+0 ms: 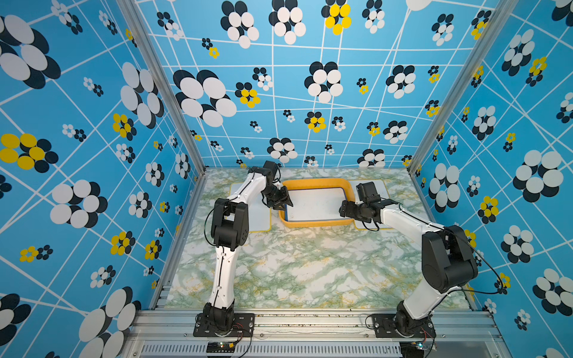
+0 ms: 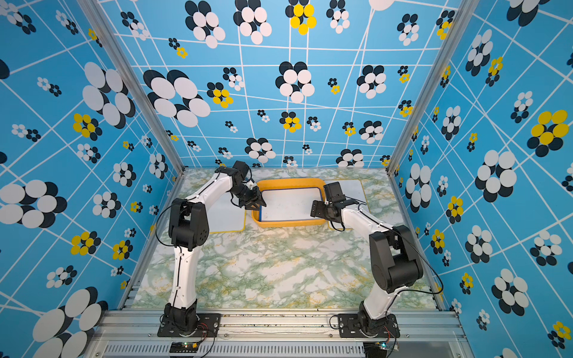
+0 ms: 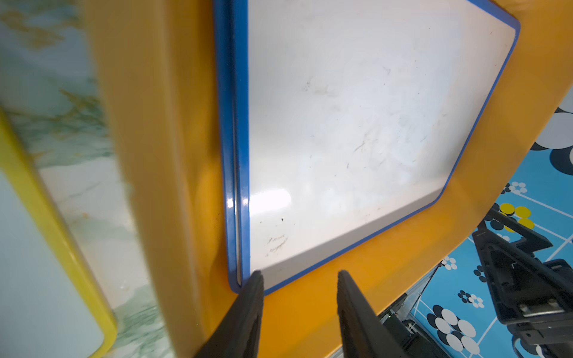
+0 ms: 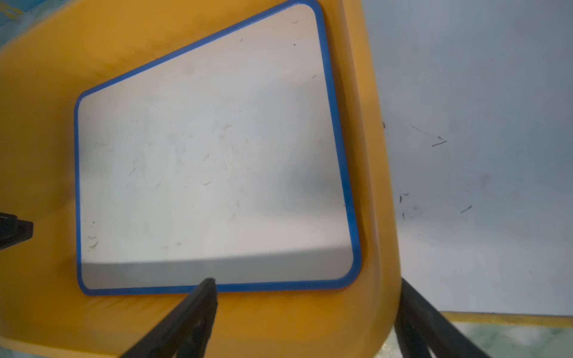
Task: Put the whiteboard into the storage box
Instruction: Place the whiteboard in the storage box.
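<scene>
The storage box (image 1: 316,223) sits mid-frame in both top views, on the marble table (image 1: 294,266); the blue-framed whiteboard (image 1: 316,204) lies flat inside it, covering its floor; the left yellow-framed whiteboard (image 1: 260,220) lies on the table left of the box, the right yellow-framed whiteboard (image 1: 382,187) just beside its right rim; the left gripper (image 3: 299,276) hangs at the blue board's corner, jaws part-way apart, empty; the right gripper (image 4: 307,280) stands wide, fingers either side of the box's wall, holding nothing.

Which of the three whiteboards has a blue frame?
The whiteboard lying inside the orange storage box; the two whiteboards flat on the table, one either side of it, have yellow frames.
</scene>
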`<state>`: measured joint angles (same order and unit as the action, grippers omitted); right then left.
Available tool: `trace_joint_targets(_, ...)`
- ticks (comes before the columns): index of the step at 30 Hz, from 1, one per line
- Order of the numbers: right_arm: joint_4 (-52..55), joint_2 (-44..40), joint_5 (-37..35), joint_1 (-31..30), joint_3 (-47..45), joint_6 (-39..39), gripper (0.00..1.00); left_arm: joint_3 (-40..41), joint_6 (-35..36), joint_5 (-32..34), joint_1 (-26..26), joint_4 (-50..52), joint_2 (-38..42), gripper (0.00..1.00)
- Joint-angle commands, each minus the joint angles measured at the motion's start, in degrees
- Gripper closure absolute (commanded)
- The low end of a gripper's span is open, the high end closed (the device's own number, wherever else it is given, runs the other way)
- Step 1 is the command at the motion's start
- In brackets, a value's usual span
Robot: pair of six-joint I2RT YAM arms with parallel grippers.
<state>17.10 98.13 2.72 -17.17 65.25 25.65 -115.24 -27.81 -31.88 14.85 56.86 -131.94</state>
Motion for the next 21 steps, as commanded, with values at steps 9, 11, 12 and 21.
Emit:
trace_joint_targets(9, -4.72, -1.58, 7.26, -0.15, -4.92, 5.36, 0.12, -1.39, 1.09, 2.86, -0.61, 2.97, -1.41, 0.58)
trace_joint_targets(11, -4.16, -1.67, 6.48, -0.2, -5.22, 5.47, 0.12, -1.39, 1.28, 3.24, -0.65, 3.0, -0.64, 0.59)
trace_joint_targets(12, -3.85, -1.75, 6.09, -0.2, -5.28, 5.29, 0.12, -1.48, 1.66, 3.44, -0.62, 3.0, 0.25, 0.61)
trace_joint_targets(21, -2.34, -7.28, 4.53, -0.15, -7.52, 4.41, 0.1, 6.73, 3.49, 19.99, -2.63, 6.47, 14.07, 0.62)
